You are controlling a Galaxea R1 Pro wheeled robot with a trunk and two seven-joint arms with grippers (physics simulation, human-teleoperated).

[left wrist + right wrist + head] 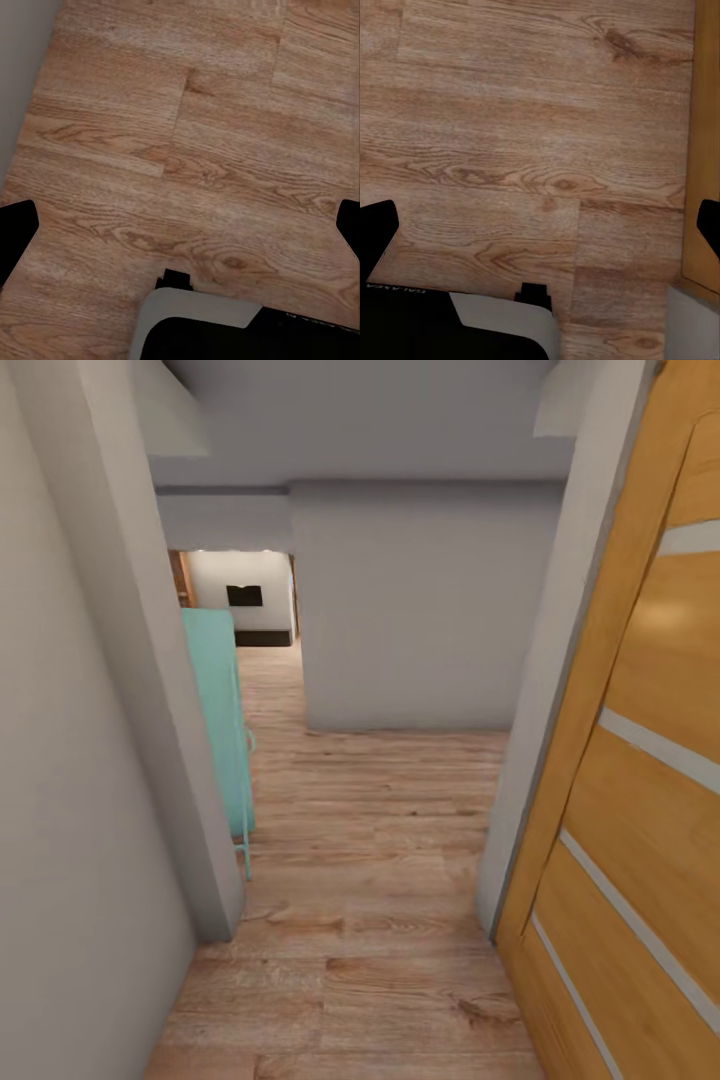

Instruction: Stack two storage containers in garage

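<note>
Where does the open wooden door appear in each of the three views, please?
Head view: the wooden door stands open along the right edge.
Right wrist view: its orange-brown edge runs down one side, beside the floor.
Left wrist view: not in it.
Shared landmark: the wood plank floor.

Both tools spread, downward-facing

Narrow doorway: wood door rt, wall lt, teal ironing board beyond; plank floor open.
</note>
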